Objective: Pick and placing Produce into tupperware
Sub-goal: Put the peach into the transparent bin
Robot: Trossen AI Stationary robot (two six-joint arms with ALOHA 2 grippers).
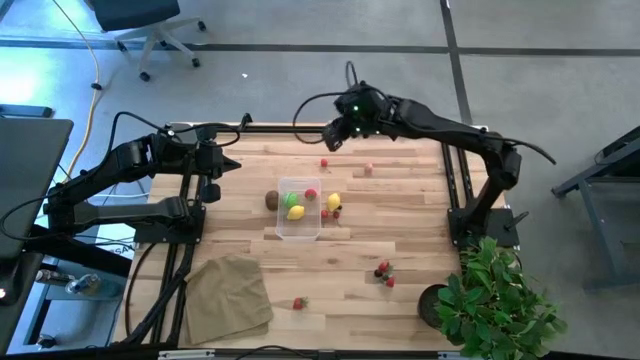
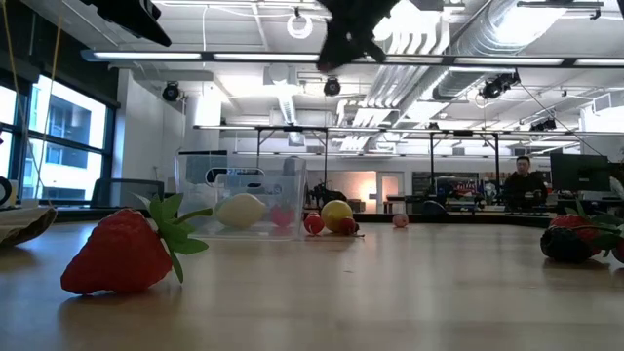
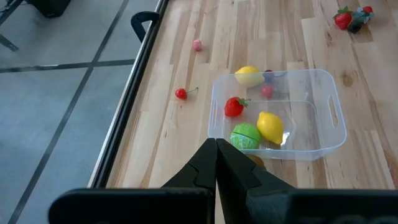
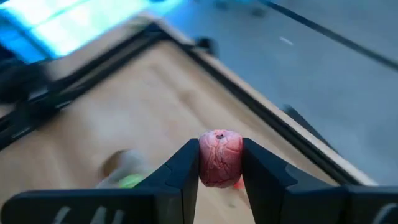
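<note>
High view: the right pincer (image 1: 337, 135) hangs over the bench's (image 1: 400, 250) far edge, and the tupperware (image 1: 299, 209) lies nearer the front from it, long axis running front to back, ahead of the parked left pincer (image 1: 222, 165).

Right wrist view: the fingers (image 4: 180, 171) are clamped on a pinkish-red berry (image 4: 219, 157).

Left wrist view: the left pincer is pressed together, empty; a lemon (image 3: 270, 126), green ball (image 3: 244, 135) and strawberry (image 3: 234, 106) sit inside the tub.

Fruit-holding clear tupperware (image 1: 299, 228) mid-table.
</note>
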